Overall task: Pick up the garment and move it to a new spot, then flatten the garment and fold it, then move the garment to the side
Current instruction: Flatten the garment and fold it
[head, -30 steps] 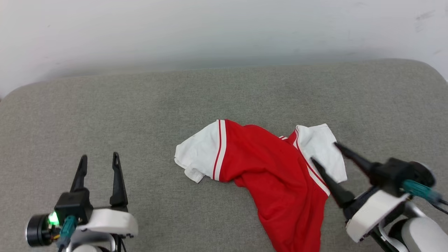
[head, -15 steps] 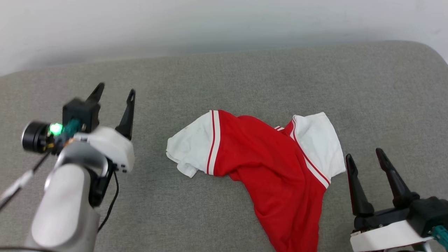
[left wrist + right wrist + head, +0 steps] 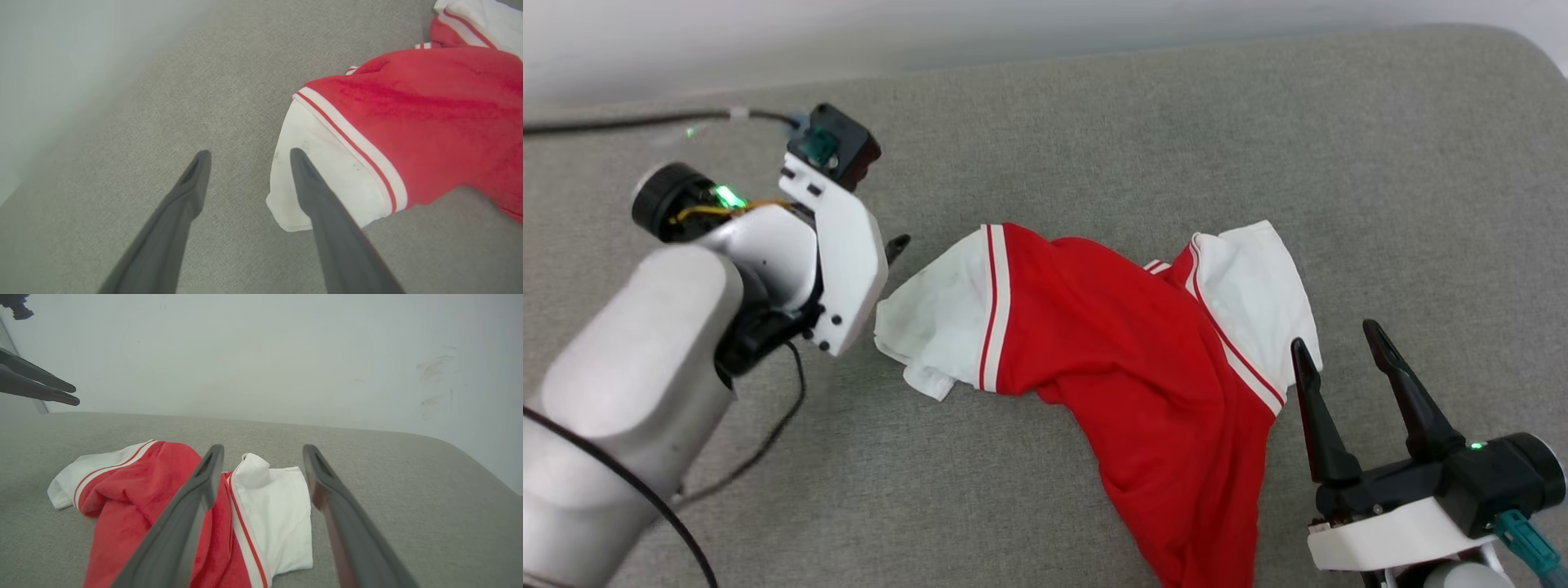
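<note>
The garment (image 3: 1119, 359), a red T-shirt with white sleeves, lies crumpled on the grey cushion (image 3: 1094, 122). My left gripper (image 3: 249, 154) is open and points down at the edge of the left white sleeve (image 3: 327, 163). One finger hangs over that sleeve's edge and the other over bare cushion. In the head view the wrist covers most of it, and one fingertip (image 3: 898, 243) shows beside the sleeve. My right gripper (image 3: 1339, 347) stands open at the lower right, just short of the right white sleeve (image 3: 1250, 286), with nothing between its fingers (image 3: 204, 486).
A pale wall (image 3: 261, 355) rises behind the cushion's far edge. The cushion's rounded right corner (image 3: 1519, 49) is at the upper right. A black cable (image 3: 645, 122) trails from my left wrist. Bare grey fabric surrounds the shirt on all sides.
The camera has tipped down. My left arm has swung up and right to the left sleeve and now points down at it. My right gripper pulled back off the right sleeve. The garment lies as before.
</note>
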Available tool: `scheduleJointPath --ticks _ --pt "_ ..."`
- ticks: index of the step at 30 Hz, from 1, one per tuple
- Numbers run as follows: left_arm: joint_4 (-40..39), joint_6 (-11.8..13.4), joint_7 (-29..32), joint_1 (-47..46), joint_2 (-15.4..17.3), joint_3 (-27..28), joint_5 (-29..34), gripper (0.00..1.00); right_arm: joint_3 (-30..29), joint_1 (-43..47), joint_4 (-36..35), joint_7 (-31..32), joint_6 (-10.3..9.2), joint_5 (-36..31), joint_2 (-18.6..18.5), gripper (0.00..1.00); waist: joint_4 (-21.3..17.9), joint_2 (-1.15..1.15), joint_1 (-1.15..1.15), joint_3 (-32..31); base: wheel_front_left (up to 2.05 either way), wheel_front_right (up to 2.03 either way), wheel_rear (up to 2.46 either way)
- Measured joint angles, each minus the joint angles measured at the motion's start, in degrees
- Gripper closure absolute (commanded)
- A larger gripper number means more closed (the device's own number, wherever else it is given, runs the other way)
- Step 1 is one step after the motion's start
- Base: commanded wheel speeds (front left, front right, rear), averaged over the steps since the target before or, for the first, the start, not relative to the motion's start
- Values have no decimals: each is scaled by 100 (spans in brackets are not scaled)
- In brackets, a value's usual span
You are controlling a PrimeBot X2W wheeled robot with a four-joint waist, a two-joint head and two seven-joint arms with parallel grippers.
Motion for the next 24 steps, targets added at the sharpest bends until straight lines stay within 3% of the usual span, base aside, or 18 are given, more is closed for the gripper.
scheduleJointPath --ticks 4,10,18,20,24 --pt "108 1 673 -604 311 -634 -571 0 69 -153 -73 -2 0 -12 2 0 -72 0 0 208 0 0 0" --pt "431 1 1435 -1058 431 -1524 -1167 0 176 -335 -145 -3 0 -58 19 0 -205 0 0 516 0 0 0" --pt "744 1 1777 -1435 541 -2513 -1530 0 291 -563 -137 -3 0 -91 54 0 -398 0 0 801 0 0 0" --pt "780 1 1838 -1511 570 -2722 -1651 100 312 -586 -126 -3 0 -98 64 0 -422 0 0 829 0 0 0" --pt "790 1 1651 -1606 599 -2947 -1904 100 309 -586 -88 -4 0 -112 76 0 -393 0 0 800 0 0 0"
